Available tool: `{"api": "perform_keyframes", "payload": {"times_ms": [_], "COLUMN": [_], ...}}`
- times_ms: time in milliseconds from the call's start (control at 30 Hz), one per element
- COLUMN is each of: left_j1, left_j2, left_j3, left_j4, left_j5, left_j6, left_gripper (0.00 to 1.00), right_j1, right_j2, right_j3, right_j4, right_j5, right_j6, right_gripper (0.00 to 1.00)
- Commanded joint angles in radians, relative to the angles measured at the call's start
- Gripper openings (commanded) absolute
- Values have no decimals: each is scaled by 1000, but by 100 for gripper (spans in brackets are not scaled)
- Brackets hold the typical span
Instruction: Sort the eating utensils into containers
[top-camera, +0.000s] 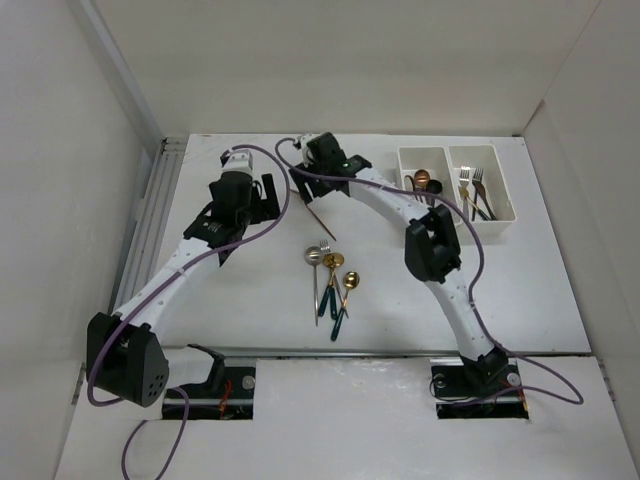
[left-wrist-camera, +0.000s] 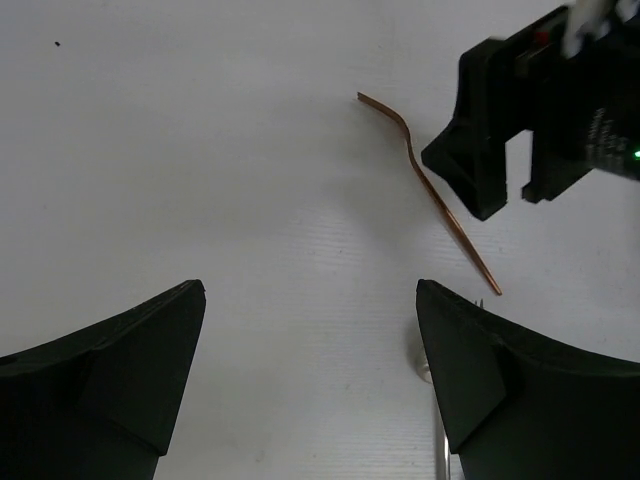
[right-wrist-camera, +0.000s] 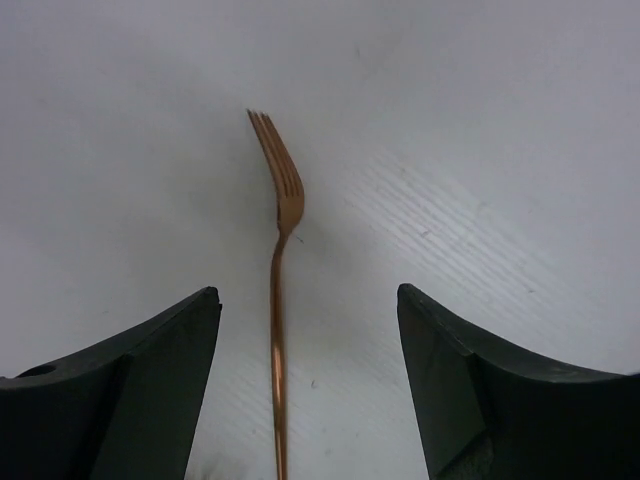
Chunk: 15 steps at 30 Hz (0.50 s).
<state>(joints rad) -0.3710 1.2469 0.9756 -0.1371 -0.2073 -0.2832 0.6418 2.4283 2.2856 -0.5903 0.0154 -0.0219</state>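
Your tray (top-camera: 448, 160) holds some utensils (top-camera: 474, 190); left of it a copper fork (right-wrist-camera: 275, 300) and a cluster (top-camera: 332, 285) remain, with left gripper (left-wrist-camera: 310, 288) and right gripper (right-wrist-camera: 305, 292) both agape.

White worktop (top-camera: 540, 280). Copper fork (top-camera: 322, 222) lies flat near centre. Utensil cluster (top-camera: 330, 285) lies just toward 6 o'clock, apart from it. Two-compartment tray (top-camera: 450, 148) stands at 2 o'clock.

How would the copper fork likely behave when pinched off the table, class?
The copper fork looks like metal, so probably stiff. Thin and polished, it may slip in the open right pincer. Lying flat, it won't likely roll.
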Motion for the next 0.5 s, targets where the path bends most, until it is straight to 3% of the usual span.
{"api": "perform_keyframes", "payload": {"times_ms": [0, 300, 467], "left_j1": [4, 14, 23], "left_j2": [-44, -35, -26], "left_j3": [2, 2, 2], "left_j4": [-4, 27, 36], "left_j5": [-26, -26, -26], "left_j6": [-8, 1, 10], "left_gripper": [84, 84, 83], "right_j1": [-27, 13, 22], "right_j2": [46, 66, 89], "right_j3": [86, 15, -6], "right_j4": [-69, -94, -146], "right_j5": [8, 1, 29], "right_j6": [91, 103, 103], "right_gripper": [77, 69, 58]}}
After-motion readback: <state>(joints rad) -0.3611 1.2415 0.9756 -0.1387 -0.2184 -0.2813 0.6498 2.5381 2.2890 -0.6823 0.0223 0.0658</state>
